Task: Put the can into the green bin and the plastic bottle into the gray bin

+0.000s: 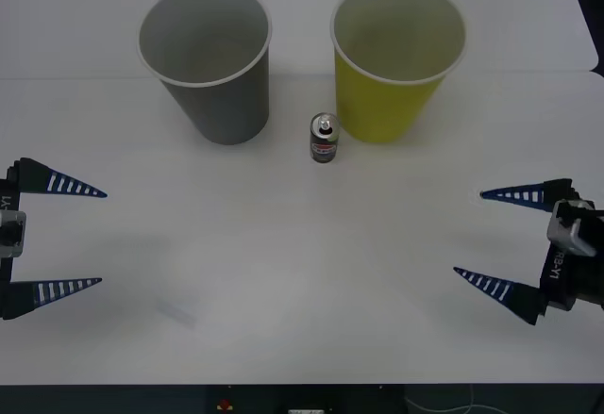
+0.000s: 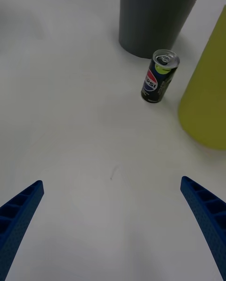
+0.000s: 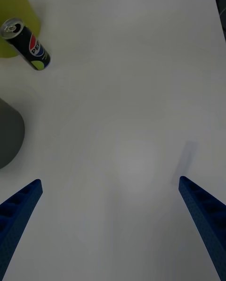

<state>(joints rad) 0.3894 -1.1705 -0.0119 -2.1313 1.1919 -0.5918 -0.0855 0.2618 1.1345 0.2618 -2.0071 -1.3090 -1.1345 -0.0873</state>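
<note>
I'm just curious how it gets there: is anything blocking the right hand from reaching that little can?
Nothing visible does. The small dark drink can stands upright between the gray paper cup and the yellow-green paper cup, with bare white table stretching between it and the open right hand.

The big gray paper cup [image 1: 209,60] has a white rim, and so does the big yellow-green paper cup [image 1: 394,60]. The tiny black can [image 1: 324,138] has a silver top and a red, white and blue label. The ribbed fingers [image 1: 58,185] are blue, and the flat surface [image 1: 283,273] is white.
</note>
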